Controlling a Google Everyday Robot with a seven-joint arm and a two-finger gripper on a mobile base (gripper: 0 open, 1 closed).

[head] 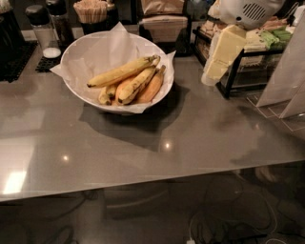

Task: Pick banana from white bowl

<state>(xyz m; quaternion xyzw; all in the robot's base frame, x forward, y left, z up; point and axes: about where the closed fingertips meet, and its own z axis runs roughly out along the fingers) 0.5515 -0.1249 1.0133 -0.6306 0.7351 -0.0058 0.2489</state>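
Note:
The white bowl (67,71), lined with crinkled white paper, stands on the grey counter at the back left. The banana (121,72), long, yellow and speckled, lies on top across the bowl, its dark tip pointing left. Shorter yellow bananas (136,86) and a fatter orange-toned one (151,88) lie under and beside it. My gripper (212,76), cream-coloured below a white wrist housing (248,12), hangs at the upper right. It is to the right of the bowl, apart from it and above the counter, and holds nothing that I can see.
A black wire rack (238,71) with packets stands just right of the gripper. A napkin holder (164,24), a cup of wooden sticks (93,12) and shakers (42,31) line the back. White folded cards (286,81) stand at the far right. The counter's front edge (143,183) runs across.

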